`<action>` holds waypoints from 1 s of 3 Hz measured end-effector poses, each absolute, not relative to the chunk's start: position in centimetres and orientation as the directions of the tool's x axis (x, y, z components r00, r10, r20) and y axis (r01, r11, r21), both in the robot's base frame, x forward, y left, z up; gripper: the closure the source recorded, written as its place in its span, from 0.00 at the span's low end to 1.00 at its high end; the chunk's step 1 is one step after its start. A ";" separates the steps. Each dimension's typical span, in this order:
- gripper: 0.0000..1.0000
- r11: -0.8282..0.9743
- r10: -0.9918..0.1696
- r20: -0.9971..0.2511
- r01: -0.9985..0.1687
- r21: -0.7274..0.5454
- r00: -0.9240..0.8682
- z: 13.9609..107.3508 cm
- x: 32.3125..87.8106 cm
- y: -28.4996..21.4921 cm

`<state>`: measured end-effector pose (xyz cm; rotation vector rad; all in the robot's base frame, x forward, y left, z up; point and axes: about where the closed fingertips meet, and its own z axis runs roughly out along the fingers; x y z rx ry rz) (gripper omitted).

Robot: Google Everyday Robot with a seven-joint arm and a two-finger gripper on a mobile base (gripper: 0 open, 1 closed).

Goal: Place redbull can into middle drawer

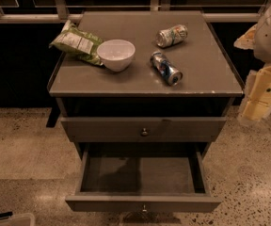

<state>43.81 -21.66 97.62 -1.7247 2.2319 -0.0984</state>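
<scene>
Redbull can (166,68), on its side on the cabinet top (206,65), left of the gripper (259,98).
Slim, smooth blue-and-silver cylinder; long axis runs back-left to front-right, shiny top nearest the front edge. Gripper hangs beyond the cabinet's right side, not on the can; it is fully open. Middle drawer (140,175), grey and shallow, stands pulled out below.

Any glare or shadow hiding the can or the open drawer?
Camera view: dim warm light; small glint on the redbull can; the open middle drawer is shadowed inside yet readable; the gripper sits pale at the right edge, beside the cabinet.
</scene>
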 end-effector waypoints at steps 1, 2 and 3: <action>0.00 0.270 -0.953 -0.207 -0.931 -0.246 -0.222 97.6 43.8 -21.7; 0.00 0.286 -0.946 -0.226 -0.924 -0.255 -0.231 97.3 44.7 -21.8; 0.00 0.350 -0.924 -0.253 -0.902 -0.254 -0.287 95.7 47.5 -21.8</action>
